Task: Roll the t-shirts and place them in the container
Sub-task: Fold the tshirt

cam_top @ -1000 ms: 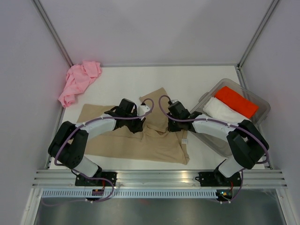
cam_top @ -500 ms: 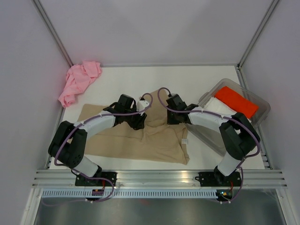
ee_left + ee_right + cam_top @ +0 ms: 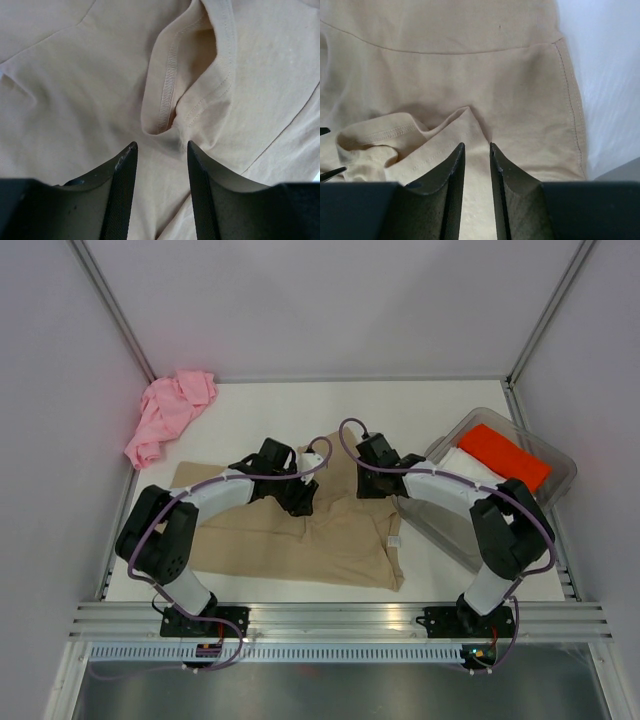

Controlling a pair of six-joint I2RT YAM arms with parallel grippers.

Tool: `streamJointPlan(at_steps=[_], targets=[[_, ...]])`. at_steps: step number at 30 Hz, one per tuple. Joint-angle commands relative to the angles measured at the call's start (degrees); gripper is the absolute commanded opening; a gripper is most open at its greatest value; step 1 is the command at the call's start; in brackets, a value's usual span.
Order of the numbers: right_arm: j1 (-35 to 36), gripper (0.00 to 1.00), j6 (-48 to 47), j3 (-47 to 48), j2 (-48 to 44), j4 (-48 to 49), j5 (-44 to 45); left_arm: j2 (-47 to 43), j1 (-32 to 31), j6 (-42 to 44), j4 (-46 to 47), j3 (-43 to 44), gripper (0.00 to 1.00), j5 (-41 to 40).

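Note:
The tan t-shirt point(image 3: 250, 530) lies spread on the white table, its collar point(image 3: 170, 85) bunched near the middle. My left gripper point(image 3: 300, 500) hovers just over the cloth below the collar. It is open point(image 3: 161, 146), with a raised fold of cloth under the gap. My right gripper point(image 3: 368, 486) is over the shirt's right shoulder. Its jaws point(image 3: 476, 146) stand a little apart, astride a low ridge of tan cloth point(image 3: 467, 117). The pink t-shirt point(image 3: 170, 412) sits crumpled in the back left corner, away from both arms.
A clear plastic bin point(image 3: 562, 462) stands at the right edge, holding a red folded cloth point(image 3: 505, 455) and a white one point(image 3: 472, 475). Grey walls close in the table on three sides. The right forearm point(image 3: 450, 498) passes by the bin's near corner.
Both grippers have gone from shut to parted and have let go of the tan cloth. The raised flap at the shirt's back edge has dropped. Both wrists have shifted slightly toward the back.

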Motion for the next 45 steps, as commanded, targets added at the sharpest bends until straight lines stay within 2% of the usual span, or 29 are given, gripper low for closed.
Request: streamJointPlan(at_steps=[1, 5, 10, 14, 15, 16, 18, 19, 21, 36, 42, 45], targets=[[0.0, 0.33, 1.08, -1.17, -4.41, -0.81, 0.42, 0.35, -0.63, -0.21, -0.01, 1.04, 0.5, 2.35], [0.26, 0.33, 2.66, -5.74, -9.24, 0.43, -1.08, 1.41, -1.06, -0.3, -0.01, 1.83, 0.5, 2.17], [1.93, 0.34, 1.96, -8.12, -8.55, -0.37, -2.93, 2.55, -2.12, -0.56, -0.01, 2.54, 0.47, 1.56], [3.34, 0.31, 2.4, -9.35, -6.7, 0.51, -2.05, 2.38, -2.12, -1.7, -0.01, 2.54, 0.16, -1.07], [3.43, 0.28, 2.66, -10.39, -6.87, 1.04, -1.7, 2.2, -2.12, -1.97, 0.08, 2.36, 0.04, -2.13], [3.43, 0.21, 3.01, -11.01, -7.22, 2.08, -1.35, 1.68, -2.03, -2.14, 0.25, 1.84, 0.02, -2.92], [3.51, 0.13, 3.8, -12.77, -7.31, 3.32, -1.17, 0.01, -1.94, -2.15, 1.04, 0.87, 0.02, -5.56], [3.51, 0.06, 3.89, -13.39, -6.97, 4.54, -1.43, -0.43, -1.94, -2.15, 1.31, 0.0, 0.02, -6.26], [3.43, 0.0, 3.98, -14.36, -6.18, 5.6, -2.13, -1.4, -1.77, -2.15, 1.66, -0.54, 0.02, -7.41], [3.43, 0.0, 4.33, -16.82, -7.49, 3.42, 1.73, -2.54, 0.87, -4.34, 1.93, -3.88, 0.08, -8.99], [3.43, 0.0, 1.52, -14.72, -7.66, 3.94, -1.34, -2.81, 1.31, -5.13, 1.93, -3.53, 0.18, -7.68], [3.51, 0.0, 0.56, -12.52, -9.33, 3.77, -1.78, -4.91, 1.4, -5.57, 1.22, -3.09, 0.28, -5.66]])
